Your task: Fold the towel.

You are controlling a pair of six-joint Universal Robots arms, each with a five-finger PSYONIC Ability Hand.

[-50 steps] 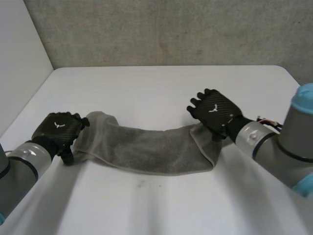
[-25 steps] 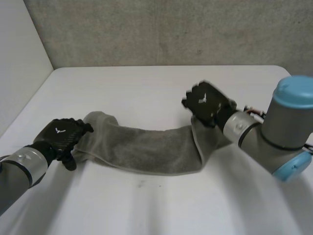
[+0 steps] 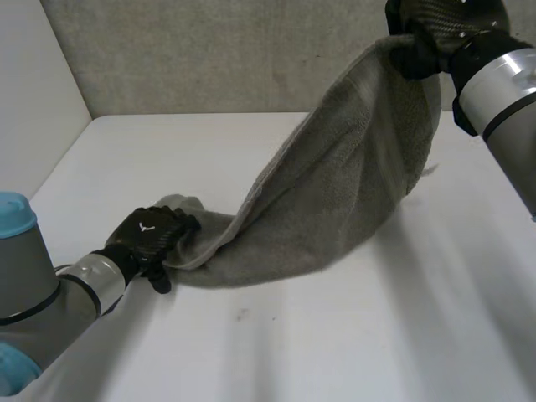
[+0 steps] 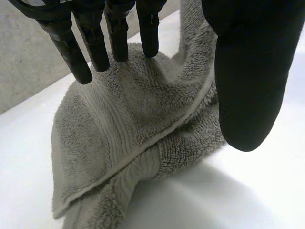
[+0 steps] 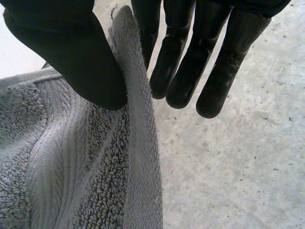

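A: Surroundings?
B: White desk [image 3: 377, 335], grey concrete wall [image 3: 209, 59] behind it.
A: Grey terry towel [image 3: 352, 184], orientation?
B: Long axis runs diagonally. The low end lies bunched on the desk at near left; the rest rises, sagging, to the high far right.
A: Hands?
B: Left hand [image 3: 151, 234] clasps the bunched low end. Right hand [image 3: 440, 21], up before the wall, pinches the top hem between thumb and finger. Its wrist view shows the pinch; the head view shows only knuckles over cloth.
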